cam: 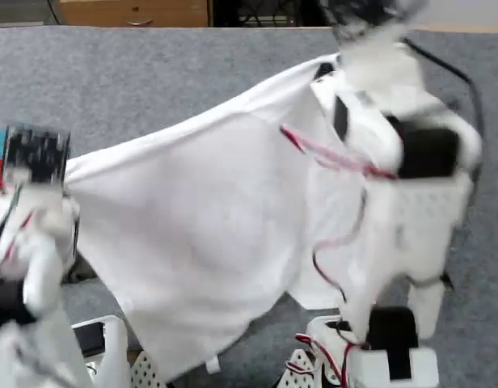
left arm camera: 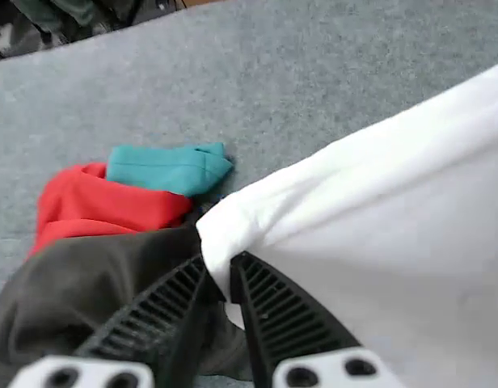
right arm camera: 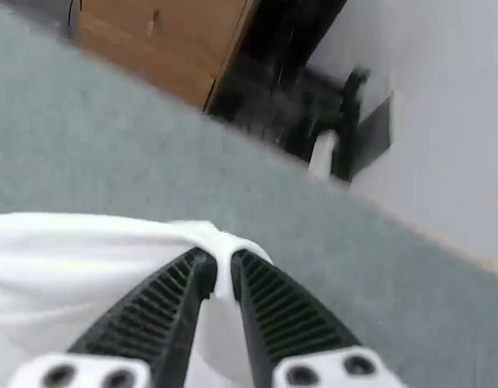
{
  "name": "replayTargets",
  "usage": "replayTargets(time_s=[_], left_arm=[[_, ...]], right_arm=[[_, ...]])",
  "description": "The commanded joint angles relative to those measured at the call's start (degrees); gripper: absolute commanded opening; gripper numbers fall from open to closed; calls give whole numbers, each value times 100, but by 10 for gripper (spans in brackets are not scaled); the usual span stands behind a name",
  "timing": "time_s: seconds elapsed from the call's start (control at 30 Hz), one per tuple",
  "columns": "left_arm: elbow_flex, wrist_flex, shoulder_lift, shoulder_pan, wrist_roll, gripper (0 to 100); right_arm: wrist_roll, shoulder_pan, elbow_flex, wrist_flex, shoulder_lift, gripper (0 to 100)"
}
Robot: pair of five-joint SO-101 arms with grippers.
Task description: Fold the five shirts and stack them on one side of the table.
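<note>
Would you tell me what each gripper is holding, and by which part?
Both hold the white shirt, stretched between them: the left gripper pinches one bunched corner, the right gripper a corner at the other end.

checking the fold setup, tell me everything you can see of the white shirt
The white shirt is plain, soft-looking fabric, spread wide and held up over the gray table. The left claw is shut on one bunched corner and the right claw on the opposite edge. The top edge runs taut between them and the rest hangs in loose folds toward the near side. Whether the hem touches the table cannot be told.
</note>
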Motion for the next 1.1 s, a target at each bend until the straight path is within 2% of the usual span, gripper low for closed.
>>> replayTargets(time_s=[0.0,0.13,0.27,0.5,0.7,0.83,1.0,1.07], left_arm=[[382,-949,782,145,246,29],[699,-1925,1916,400,334,29],[646,-2646,3209,593,334,29],[-382,-2840,5020,576,519,29],[-1279,-2330,5741,312,1046,29],[-1657,-2207,5829,-136,1363,29],[-1604,-2233,5873,-418,1495,29],[-1473,-2242,5873,-400,1477,29]], right_arm=[[237,158,963,-703,409,15],[360,158,1789,-1538,1130,15],[352,141,2009,-2426,1780,15],[316,158,1684,-2831,3081,43],[-167,466,963,-2084,3433,224],[-141,607,479,-1266,3424,258],[800,229,374,149,3451,259],[1064,70,479,413,3503,260]])
